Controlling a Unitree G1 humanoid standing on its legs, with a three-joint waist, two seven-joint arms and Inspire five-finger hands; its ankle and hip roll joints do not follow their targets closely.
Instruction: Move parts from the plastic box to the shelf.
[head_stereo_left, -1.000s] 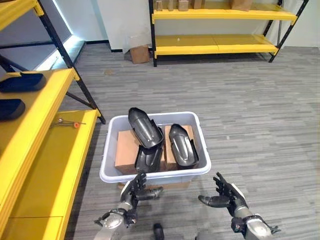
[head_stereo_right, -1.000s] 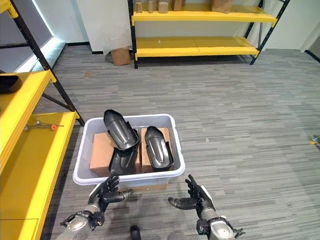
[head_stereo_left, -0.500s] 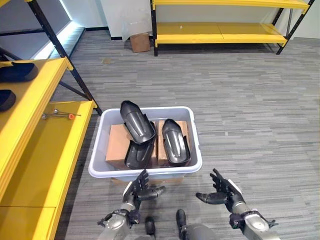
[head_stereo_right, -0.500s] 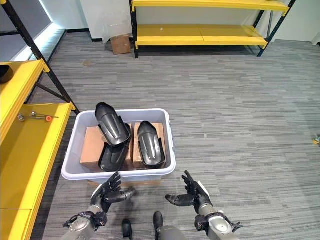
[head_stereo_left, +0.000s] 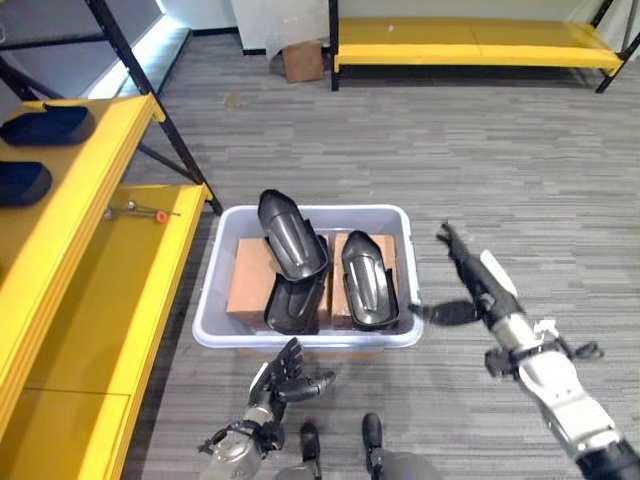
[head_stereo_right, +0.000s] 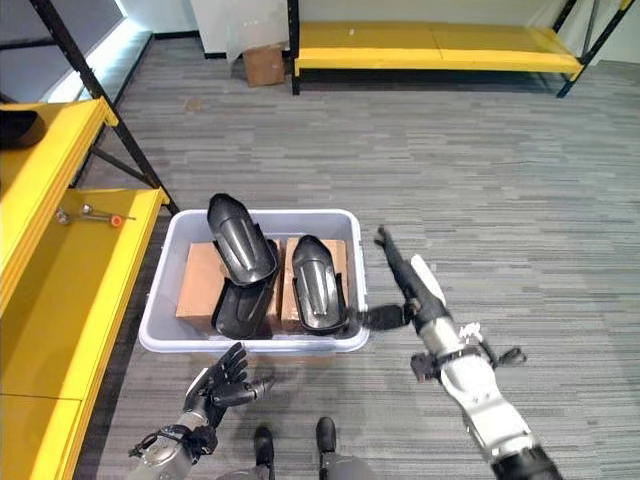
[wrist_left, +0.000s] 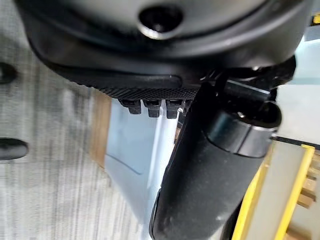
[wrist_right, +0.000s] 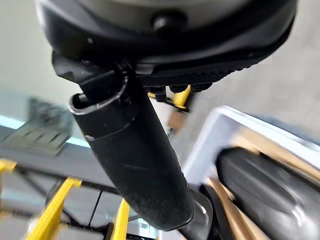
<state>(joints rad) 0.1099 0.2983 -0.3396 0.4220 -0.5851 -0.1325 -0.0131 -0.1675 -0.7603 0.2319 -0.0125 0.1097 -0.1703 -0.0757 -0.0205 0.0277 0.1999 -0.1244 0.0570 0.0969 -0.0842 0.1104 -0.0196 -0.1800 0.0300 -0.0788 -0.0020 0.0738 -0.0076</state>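
Note:
A pale grey plastic box stands on the floor and holds black curved shell parts. One part rests tilted on another, and a third lies on the right. They sit on cardboard cartons. My left hand is low in front of the box's near rim, open with fingers spread and holding nothing. My right hand is raised just right of the box, fingers straight, open and holding nothing. The right wrist view shows its thumb over the box rim.
A yellow shelf runs along the left, with two dark parts on its upper level and small tools on the lower. A second yellow shelf and a cardboard box stand far back.
My right hand has risen from low in front of the box to beside its right wall, arm stretched forward. The left hand has stayed put. The camera has shifted.

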